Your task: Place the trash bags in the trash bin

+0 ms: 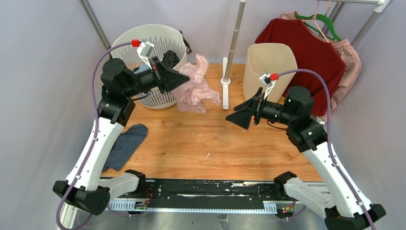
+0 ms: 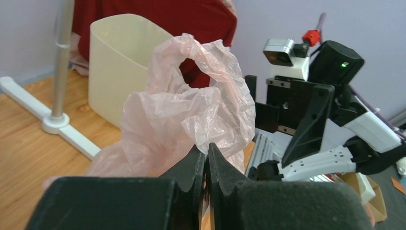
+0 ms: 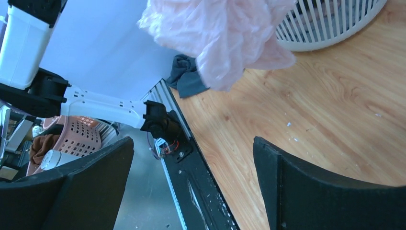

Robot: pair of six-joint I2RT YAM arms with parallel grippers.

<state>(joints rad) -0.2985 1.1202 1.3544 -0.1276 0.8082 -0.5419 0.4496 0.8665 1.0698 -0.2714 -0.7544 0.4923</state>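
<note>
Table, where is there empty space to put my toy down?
The biggest bare patch of the wooden table lies in the middle front, between the blue-grey cloth, the black rail and the open right gripper. The back is crowded: white slotted basket, crinkly pink plastic bag, white pole stand, cream plastic bin.

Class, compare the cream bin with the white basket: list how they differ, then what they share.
The bin has solid, smooth walls; the basket has slotted ones. The bin's rim is a rounded rectangle; the basket's is round and wider. The bin looks empty; the basket holds dark items. Both stand upright and open-topped on the table.
</note>
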